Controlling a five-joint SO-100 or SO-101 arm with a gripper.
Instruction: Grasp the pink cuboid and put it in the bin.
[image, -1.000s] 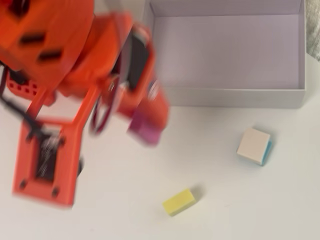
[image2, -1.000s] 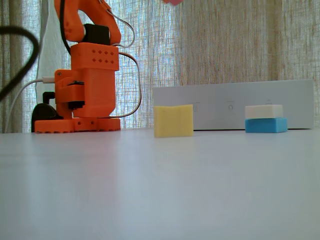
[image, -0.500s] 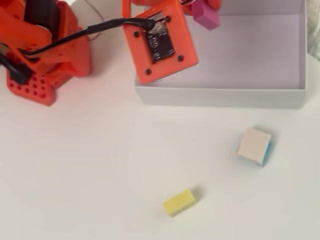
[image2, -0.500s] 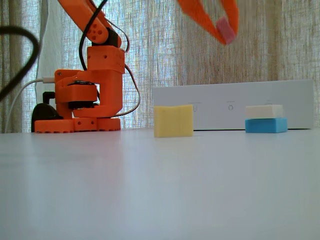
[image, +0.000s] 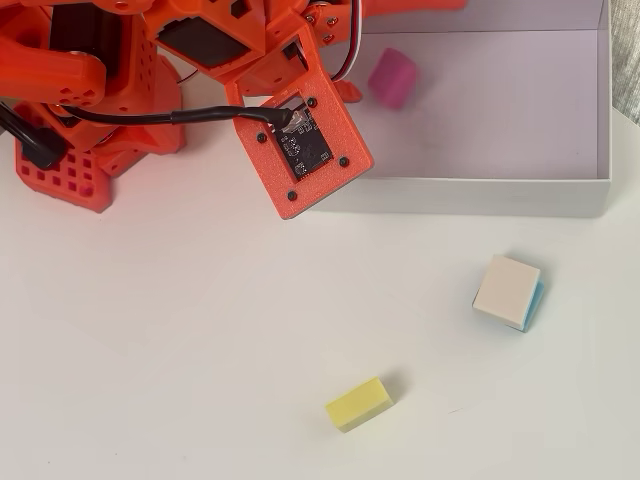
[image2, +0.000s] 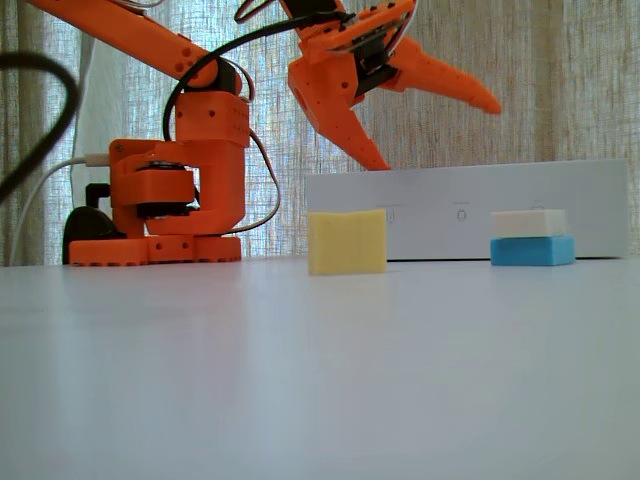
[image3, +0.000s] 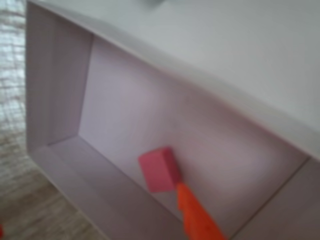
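Sitting inside the bin (image: 560, 185) already, the pink cuboid (image: 391, 77) is free of the gripper (image2: 435, 135), jaws spread wide above. No readable writing anywhere; white table (image: 180, 350), curtain (image2: 560, 80) behind.

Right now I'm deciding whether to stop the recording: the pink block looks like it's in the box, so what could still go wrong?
1. The gripper hangs open over the bin, one fingertip right beside the pink cuboid; pulling back could nudge it.
2. The arm reaches across the bin's low near wall, so a low retreat might catch it and shift the bin.
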